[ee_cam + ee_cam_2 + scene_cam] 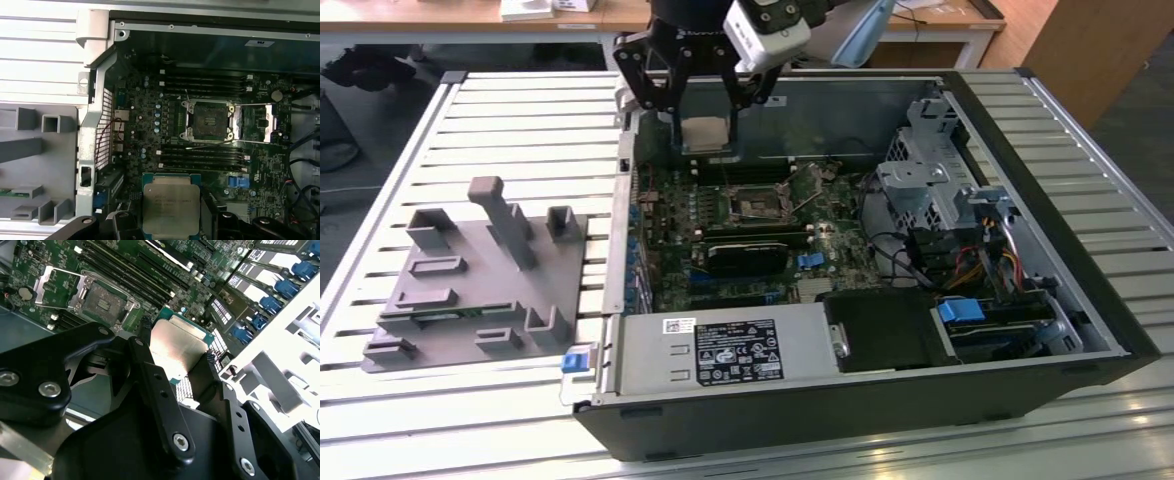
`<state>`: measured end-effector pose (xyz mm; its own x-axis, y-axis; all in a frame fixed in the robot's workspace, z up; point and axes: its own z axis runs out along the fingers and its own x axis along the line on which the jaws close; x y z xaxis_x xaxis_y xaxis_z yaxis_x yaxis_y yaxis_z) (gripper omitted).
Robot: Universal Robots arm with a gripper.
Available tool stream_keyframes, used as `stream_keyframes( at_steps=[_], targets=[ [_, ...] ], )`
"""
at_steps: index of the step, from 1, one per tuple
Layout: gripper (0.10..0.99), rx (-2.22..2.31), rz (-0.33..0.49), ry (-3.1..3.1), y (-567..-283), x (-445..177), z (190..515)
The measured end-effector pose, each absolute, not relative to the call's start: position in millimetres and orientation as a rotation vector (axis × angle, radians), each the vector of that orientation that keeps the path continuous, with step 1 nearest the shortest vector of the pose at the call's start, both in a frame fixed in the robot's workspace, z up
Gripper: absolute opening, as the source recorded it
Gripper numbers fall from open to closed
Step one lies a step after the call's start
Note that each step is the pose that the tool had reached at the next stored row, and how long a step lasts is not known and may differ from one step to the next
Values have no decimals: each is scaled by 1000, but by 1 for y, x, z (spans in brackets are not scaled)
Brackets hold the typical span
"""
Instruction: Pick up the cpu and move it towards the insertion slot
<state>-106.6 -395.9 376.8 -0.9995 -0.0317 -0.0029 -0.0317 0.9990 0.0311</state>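
Note:
My gripper (707,135) hangs over the open computer case near its far wall, shut on the cpu (706,134), a flat square chip with a silvery top. In both wrist views the cpu (176,345) (171,208) sits between the black fingers (150,375), held by two opposite edges. The insertion slot (757,206) lies on the green motherboard, a square socket with a dark centre and a silvery frame swung open. It shows in both wrist views (103,304) (208,120), apart from the held chip and below it.
A grey plastic tray (474,275) with upright posts stands on the slatted table at the exterior view's left. Inside the case are black memory slots (205,84), a black block (750,256), a drive cage (927,175), cables and a power supply (720,352).

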Motion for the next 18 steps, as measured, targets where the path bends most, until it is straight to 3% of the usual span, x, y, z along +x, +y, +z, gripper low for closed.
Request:
stream_keyframes(
  at_steps=[18],
  targets=[
    [545,-50,49,3138,-395,-83,377]
  ],
)
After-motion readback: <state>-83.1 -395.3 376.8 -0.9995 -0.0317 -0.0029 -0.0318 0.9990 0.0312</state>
